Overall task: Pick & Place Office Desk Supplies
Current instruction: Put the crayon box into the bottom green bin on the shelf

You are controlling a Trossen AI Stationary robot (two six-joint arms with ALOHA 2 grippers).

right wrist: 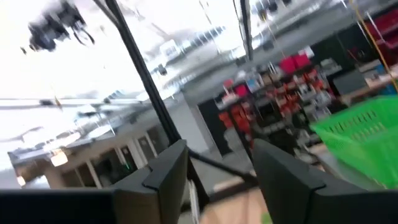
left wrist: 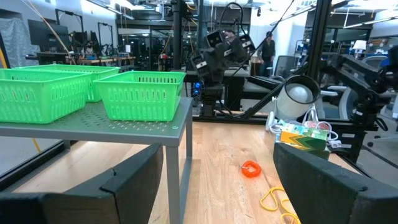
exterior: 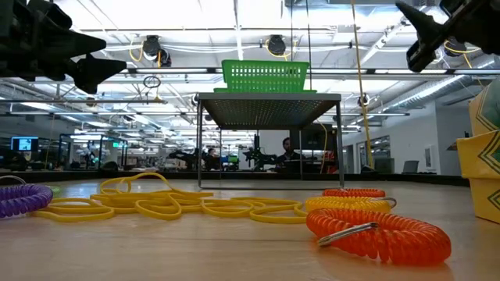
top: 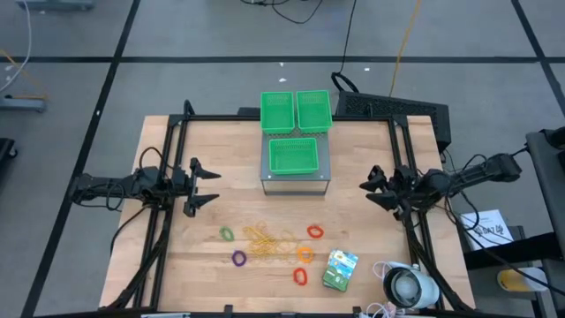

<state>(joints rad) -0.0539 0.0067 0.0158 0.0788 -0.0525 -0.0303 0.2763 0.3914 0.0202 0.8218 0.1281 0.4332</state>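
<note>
The supplies lie loose on the near part of the wooden table: a tangle of yellow rubber bands [top: 269, 243] [exterior: 172, 204], a green ring [top: 227, 234], a purple ring [top: 238, 258] [exterior: 22, 199], orange and red rings [top: 305, 254] [top: 300, 276] [exterior: 379, 230], another red ring [top: 315, 231] [left wrist: 250, 168], and a green-yellow box [top: 340, 269] [left wrist: 301, 138]. My left gripper [top: 209, 186] [left wrist: 217, 186] hovers open at the table's left, above and beyond the bands. My right gripper [top: 371, 183] [right wrist: 217, 180] hovers open at the table's right, tilted.
Three green mesh bins [top: 293, 156] [top: 276, 110] [top: 313, 108] sit on a grey perforated stand [left wrist: 124, 124] at the table's far middle, between the arms. A white round device with cables [top: 410, 287] sits at the near right corner. Black frame rails [top: 163, 221] run along both sides.
</note>
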